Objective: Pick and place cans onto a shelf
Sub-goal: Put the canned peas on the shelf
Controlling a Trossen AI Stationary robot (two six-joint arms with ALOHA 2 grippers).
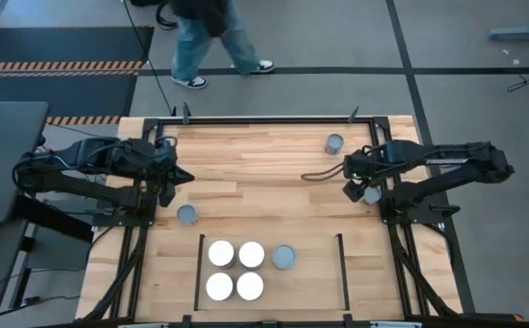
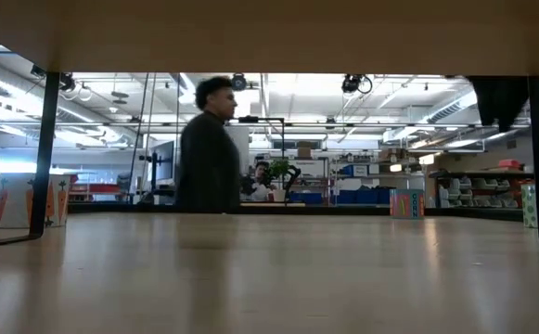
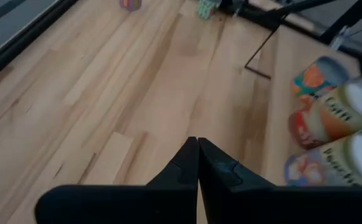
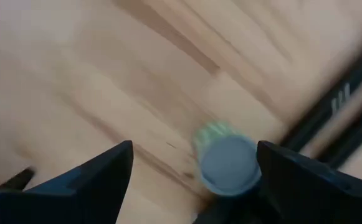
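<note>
On the shelf (image 1: 319, 282), a pale panel between two black rails at the table's near edge, stand several white-topped cans (image 1: 235, 270) and one grey-topped can (image 1: 283, 257). Another grey-topped can (image 1: 187, 215) stands on the table left of the shelf, and a third (image 1: 334, 143) at the far right. My left gripper (image 3: 197, 152) is shut with nothing in it, over the table's left side (image 1: 168, 182). My right gripper (image 4: 194, 152) is open and points down over a green-labelled grey-topped can (image 4: 228, 163) at the table's right side (image 1: 371, 194). That can's top shows between the fingers, nearer one of them.
A black cable (image 1: 321, 173) loops out to the left from my right gripper. Black frame rails (image 1: 264, 118) run along the table's far edge. A person (image 1: 211, 36) walks on the floor beyond that edge, and shows in the low view (image 2: 209, 148).
</note>
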